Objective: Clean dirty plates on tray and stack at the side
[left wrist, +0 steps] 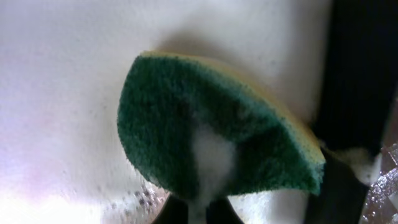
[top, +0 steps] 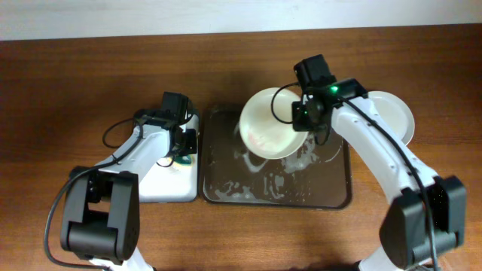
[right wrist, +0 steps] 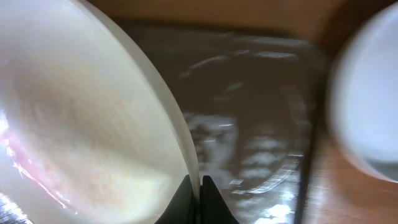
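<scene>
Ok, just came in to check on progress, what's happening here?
The right gripper holds a plate up by its rim, tilted over the soapy dark tray. The left gripper pinches a green sponge over the small white tray. Another plate sits on the table to the right.

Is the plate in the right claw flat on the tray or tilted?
Tilted: right claw pinches the plate by its rim, slanted over the soapy tray.
</scene>
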